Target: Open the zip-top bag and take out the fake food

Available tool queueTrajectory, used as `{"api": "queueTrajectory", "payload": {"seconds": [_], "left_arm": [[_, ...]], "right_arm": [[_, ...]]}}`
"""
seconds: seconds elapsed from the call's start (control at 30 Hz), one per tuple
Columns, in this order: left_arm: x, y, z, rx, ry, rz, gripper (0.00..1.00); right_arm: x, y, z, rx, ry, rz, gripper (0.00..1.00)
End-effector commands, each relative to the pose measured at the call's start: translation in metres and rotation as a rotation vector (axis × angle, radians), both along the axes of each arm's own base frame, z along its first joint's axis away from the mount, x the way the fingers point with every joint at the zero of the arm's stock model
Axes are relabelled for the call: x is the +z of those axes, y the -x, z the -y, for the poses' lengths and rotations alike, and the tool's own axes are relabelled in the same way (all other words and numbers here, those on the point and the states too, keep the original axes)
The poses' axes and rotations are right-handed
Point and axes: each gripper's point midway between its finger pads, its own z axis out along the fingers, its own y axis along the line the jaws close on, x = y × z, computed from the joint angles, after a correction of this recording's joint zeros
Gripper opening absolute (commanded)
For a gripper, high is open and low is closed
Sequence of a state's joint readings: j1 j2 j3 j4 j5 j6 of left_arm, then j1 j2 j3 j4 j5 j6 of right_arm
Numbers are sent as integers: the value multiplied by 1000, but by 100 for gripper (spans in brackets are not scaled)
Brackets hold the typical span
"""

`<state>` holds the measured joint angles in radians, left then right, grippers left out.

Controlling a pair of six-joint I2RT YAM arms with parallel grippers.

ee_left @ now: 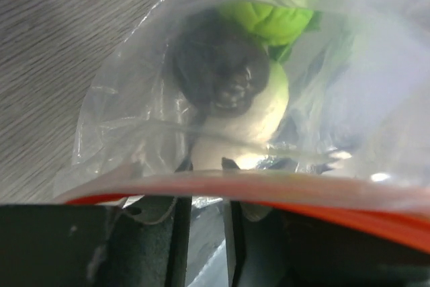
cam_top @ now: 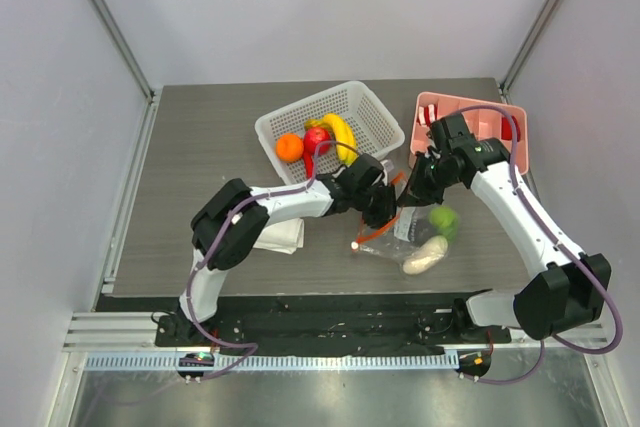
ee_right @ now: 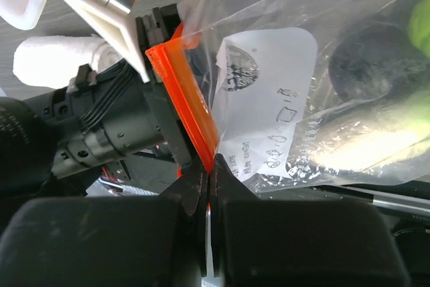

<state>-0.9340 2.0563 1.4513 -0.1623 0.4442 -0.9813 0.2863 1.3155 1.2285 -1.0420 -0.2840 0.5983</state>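
- Position: my left claw (cam_top: 385,209) and right claw (cam_top: 412,192) meet over the zip-top bag (cam_top: 408,235), which lies near the middle of the desk (cam_top: 200,167), just in front of the white basket (cam_top: 375,112).
- Right claw: clenched, with its tips pinching the orange-red zip strip (ee_right: 191,109) near its middle.
- Left claw: nearly closed, with clear film lying in the narrow gap between the fingers. I judge it to be grasping the opposite lip of the bag just below the strip.
- Contents in the bag: a white radish (ee_left: 245,122), a light-green leafy vegetable and a dark piece (ee_left: 215,65), all behind the film.
- Contents out of the bag: an orange (cam_top: 289,147), a red apple (cam_top: 317,137) and bananas (cam_top: 342,135) sit in the basket.
- Step in hand, in my judgement: opening the bag wider. Each claw has one lip and the mouth is already open.
- Next move calls for: pulling the two lips steadily further apart, across the strip rather than along it, with both grips held firm.
- Risk: the film is thin and slippery, so a lip may slide out, or the whole bag may lift instead of the mouth widening.
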Motion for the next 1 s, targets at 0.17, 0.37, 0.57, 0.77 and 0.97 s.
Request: {"api": "queueTrajectory", "payload": {"seconds": [0.17, 0.37, 0.57, 0.77, 0.97], "left_arm": [[19, 2, 4, 41, 141, 9, 27], [70, 4, -41, 39, 3, 141, 36], [77, -7, -66, 121, -134, 192, 43], [36, -4, -79, 107, -243, 163, 41], [29, -8, -90, 51, -331, 239, 43]], "right_arm": [[39, 3, -49, -28, -299, 9, 1], [84, 2, -83, 29, -428, 53, 1], [96, 5, -86, 48, -442, 89, 1], [20, 18, -51, 19, -309, 40, 1], [-11, 32, -37, 21, -239, 28, 1]]}}
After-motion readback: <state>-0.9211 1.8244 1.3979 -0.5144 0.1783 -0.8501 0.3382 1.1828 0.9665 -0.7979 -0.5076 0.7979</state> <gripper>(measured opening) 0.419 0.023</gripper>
